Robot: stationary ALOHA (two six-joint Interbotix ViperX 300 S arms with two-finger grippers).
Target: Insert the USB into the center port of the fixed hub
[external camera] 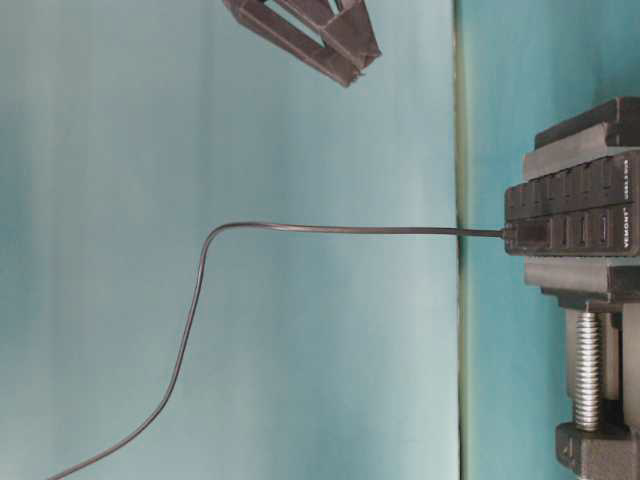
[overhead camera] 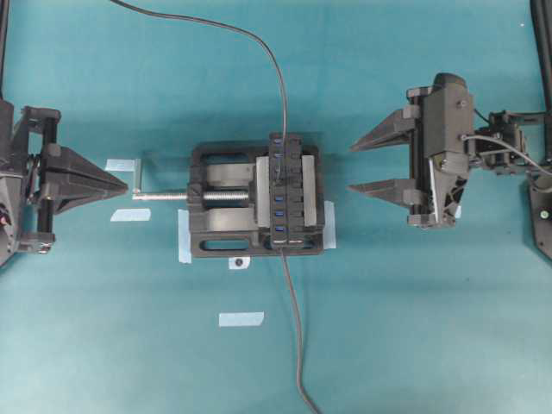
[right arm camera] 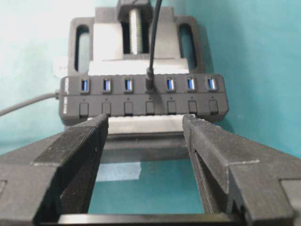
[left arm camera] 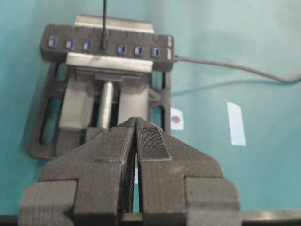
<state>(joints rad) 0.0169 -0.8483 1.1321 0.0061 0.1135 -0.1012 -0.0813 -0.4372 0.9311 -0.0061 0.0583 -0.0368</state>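
USB sits in fixed hub center port, seemingly fully seated; right gripper wide, empty; left gripper closed.

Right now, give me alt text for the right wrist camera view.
The USB sits plugged into the center port of the fixed hub, three empty blue slots on either side. The hub is clamped in a black vise, and the open right gripper frames it in the foreground.
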